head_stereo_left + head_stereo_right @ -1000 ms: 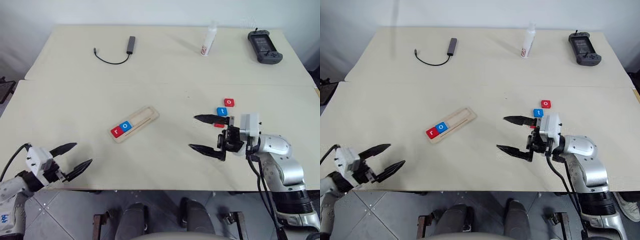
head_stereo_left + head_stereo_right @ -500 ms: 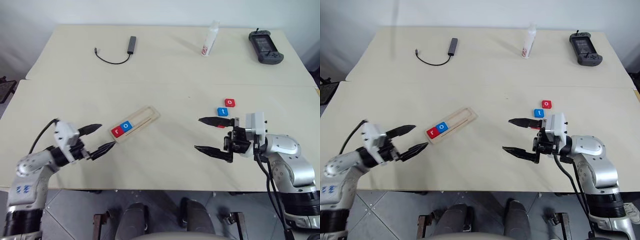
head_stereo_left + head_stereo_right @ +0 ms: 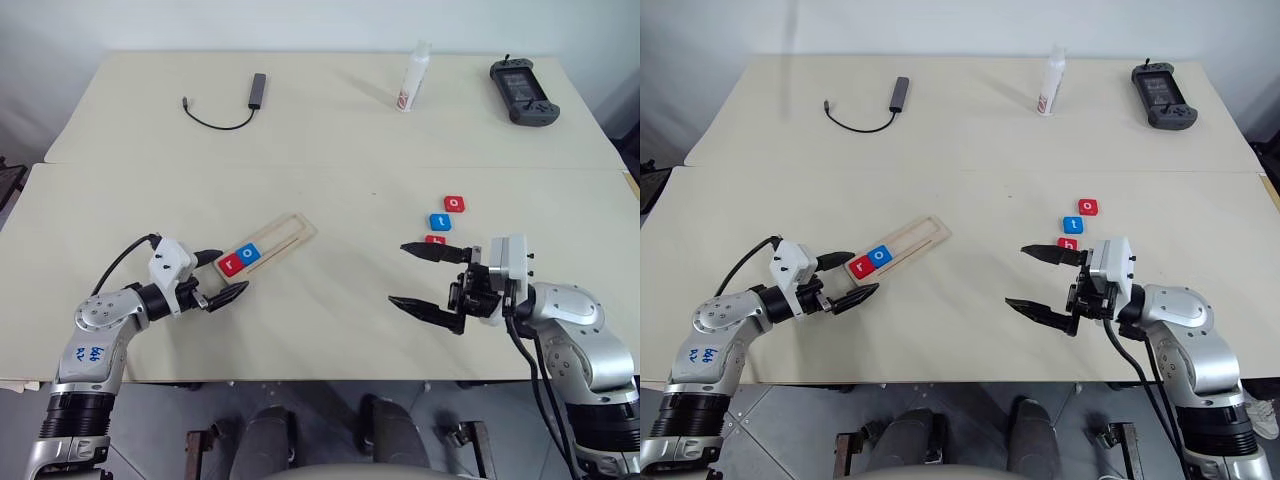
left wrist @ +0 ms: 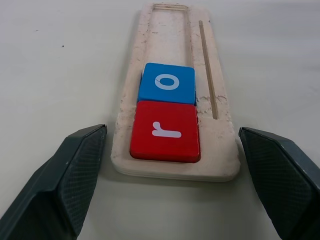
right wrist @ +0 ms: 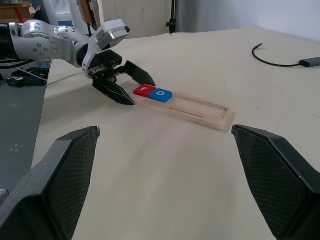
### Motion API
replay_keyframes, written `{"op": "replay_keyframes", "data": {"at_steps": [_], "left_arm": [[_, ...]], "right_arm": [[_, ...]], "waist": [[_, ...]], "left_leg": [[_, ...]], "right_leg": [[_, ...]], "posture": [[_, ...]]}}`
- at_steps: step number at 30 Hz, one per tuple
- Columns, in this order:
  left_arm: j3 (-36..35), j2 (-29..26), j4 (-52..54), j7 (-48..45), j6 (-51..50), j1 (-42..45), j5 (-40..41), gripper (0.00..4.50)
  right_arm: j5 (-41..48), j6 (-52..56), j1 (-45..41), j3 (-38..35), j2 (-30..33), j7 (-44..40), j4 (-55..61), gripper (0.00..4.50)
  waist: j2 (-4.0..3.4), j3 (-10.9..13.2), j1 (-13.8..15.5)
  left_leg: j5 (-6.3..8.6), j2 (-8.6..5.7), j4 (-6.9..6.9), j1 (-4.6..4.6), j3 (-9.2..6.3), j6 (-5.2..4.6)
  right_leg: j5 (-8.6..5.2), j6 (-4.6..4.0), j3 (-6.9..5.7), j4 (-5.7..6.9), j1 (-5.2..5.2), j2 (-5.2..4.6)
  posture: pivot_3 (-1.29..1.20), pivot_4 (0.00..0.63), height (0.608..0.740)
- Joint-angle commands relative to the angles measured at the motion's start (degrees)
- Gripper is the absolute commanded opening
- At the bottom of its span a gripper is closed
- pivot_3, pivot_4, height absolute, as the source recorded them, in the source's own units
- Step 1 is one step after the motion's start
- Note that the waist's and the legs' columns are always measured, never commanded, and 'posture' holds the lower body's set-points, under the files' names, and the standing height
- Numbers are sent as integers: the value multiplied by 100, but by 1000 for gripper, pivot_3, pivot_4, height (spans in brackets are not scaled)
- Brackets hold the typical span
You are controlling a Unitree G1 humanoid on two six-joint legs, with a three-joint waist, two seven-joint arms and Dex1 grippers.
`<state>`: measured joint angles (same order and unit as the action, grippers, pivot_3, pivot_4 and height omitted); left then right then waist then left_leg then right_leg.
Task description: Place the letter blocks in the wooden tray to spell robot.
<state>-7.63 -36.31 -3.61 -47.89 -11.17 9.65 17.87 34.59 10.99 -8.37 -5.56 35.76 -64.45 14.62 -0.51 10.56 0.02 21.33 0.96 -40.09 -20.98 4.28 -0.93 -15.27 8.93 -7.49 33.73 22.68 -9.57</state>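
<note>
Left tool (image 3: 222, 277) stands spread around the near end of the long pale-wood tray (image 3: 283, 232), one finger each side, gripping nothing, probably to grip it. Red "r" block (image 4: 165, 131) and blue "o" block (image 4: 167, 83) fill that end; the tray's long axis runs straight away from the tool. Right tool (image 3: 427, 281), wide and empty, hangs beside three loose blocks (image 3: 441, 222) on the cream bench (image 3: 330, 140).

On the desk (image 3: 330, 330), a white bottle (image 3: 411, 78) stands at the far edge, a cabled adapter (image 3: 256, 91) to its left, a black controller (image 3: 524, 90) to its right.
</note>
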Motion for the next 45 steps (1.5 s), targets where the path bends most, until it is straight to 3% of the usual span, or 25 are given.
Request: {"op": "replay_keyframes", "data": {"at_steps": [1, 5, 6, 14, 20, 27, 31, 33, 35, 40, 45], "left_arm": [[177, -101, -186, -254, -83, -20, -73, 4500], [324, -125, -327, -546, 107, 41, -114, 3448], [337, -92, -360, -622, 237, 76, -102, 3400], [796, 173, -337, -1250, 996, 832, -137, 3400], [1869, 407, -712, -1866, 1354, 1709, -771, 3400], [2353, 1041, -1649, -1930, 1597, 2479, -1160, 3400], [2330, 1198, -1885, -1893, 1531, 2634, -1170, 3400], [2255, 1230, -1888, -1853, 1406, 2637, -1104, 4133], [2200, 1219, -1809, -1922, 1339, 2595, -1012, 4479], [1909, 1010, -1650, -2178, 1557, 2368, -764, 4479], [1150, 550, -1862, -2638, 2245, 1913, -166, 4479]], "right_arm": [[34, -160, -54, -126, -10, -15, 86, 4441], [7, -217, -89, -129, 11, -40, 0, 4500], [1, -227, -86, -132, 20, -50, -13, 4500], [8, -296, 457, -608, 247, -23, 169, 4500], [227, -226, 1480, -1468, 352, 201, 655, 4500], [249, -207, 2634, -2196, 297, 388, 997, 4500], [281, -266, 2973, -2368, 200, 470, 1079, 4500], [266, -318, 3094, -2404, 142, 489, 1085, 4500], [250, -351, 3155, -2423, 101, 518, 1079, 4500], [130, -610, 3420, -2671, -85, 645, 924, 4500], [4, -1246, 3956, -3129, -563, 656, 584, 4500]], "waist": [[-1, 0, -1], [-2, -1, 6], [-2, -1, 13], [-1, -1, 151], [-1, -1, 169], [4, -2, 136], [4, -3, 143], [4, -3, 145], [4, -3, 145], [4, -3, 145], [3, -3, 138]], "left_leg": [[0, 0, 0, 1, 0, 0], [0, -1, 0, 3, 2, 0], [0, -1, 0, 3, 1, 0], [0, -1, -5, -4, 1, 0], [0, -6, -6, -8, 2, -1], [-1, -4, -6, -5, 7, -3], [-2, -3, -6, -3, 6, -4], [-1, -3, -6, -2, 5, -4], [-1, -3, -7, -3, 4, -4], [-1, -3, -7, -3, 3, -4], [-1, -1, -1, -1, 2, -4]], "right_leg": [[0, 0, 0, 0, 0, 0], [0, 0, 2, 1, -1, 0], [0, 0, 2, 1, -2, 0], [0, 0, -3, -1, -1, 0], [1, 1, -4, -4, -2, 0], [1, 2, -1, -3, -2, 0], [1, 2, 0, -2, -4, 0], [1, 2, 1, -2, -4, 0], [1, 2, 1, -2, -4, 0], [1, 2, 1, -2, -4, 0], [1, 2, -1, -5, -3, 0]], "posture": [[0, 150, 740], [0, 150, 740], [0, 150, 740], [0, 150, 740], [0, 150, 740], [0, 150, 740], [0, 150, 740], [0, 150, 740], [0, 150, 740], [0, 150, 740], [0, 150, 740]]}}
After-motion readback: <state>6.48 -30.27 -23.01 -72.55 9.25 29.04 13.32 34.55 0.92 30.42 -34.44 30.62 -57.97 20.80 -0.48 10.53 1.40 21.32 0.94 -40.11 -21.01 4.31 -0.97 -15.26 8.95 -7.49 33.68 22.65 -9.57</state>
